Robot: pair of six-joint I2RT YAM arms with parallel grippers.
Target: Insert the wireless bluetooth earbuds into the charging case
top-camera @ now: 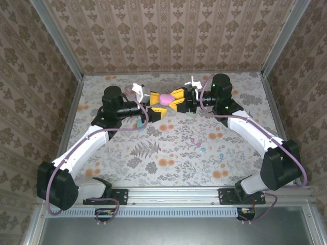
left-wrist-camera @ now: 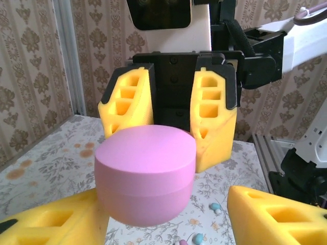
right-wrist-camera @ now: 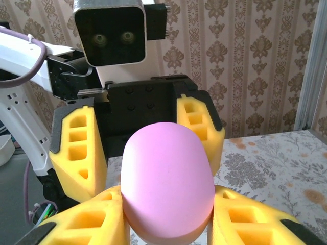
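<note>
A pink egg-shaped charging case (top-camera: 166,98) hangs closed above the back middle of the table, between both grippers. My right gripper (right-wrist-camera: 166,217) is shut on it, with a yellow pad pressed to each side of the case (right-wrist-camera: 166,178). My left gripper (left-wrist-camera: 163,217) faces it from the other side and stands open. Its right finger (left-wrist-camera: 276,214) is clearly apart from the case (left-wrist-camera: 145,173), and its left finger (left-wrist-camera: 56,219) is at the case's lower edge. Tiny earbuds lie on the tablecloth below: light blue ones (left-wrist-camera: 216,207) (left-wrist-camera: 198,238) and a pink one (top-camera: 191,139).
White brackets sit on the grippers, one on the left (top-camera: 135,88) and one on the right. A pale case (top-camera: 141,122) lies under the left arm. Patterned walls (top-camera: 168,35) enclose the flowered table (top-camera: 168,158) on three sides.
</note>
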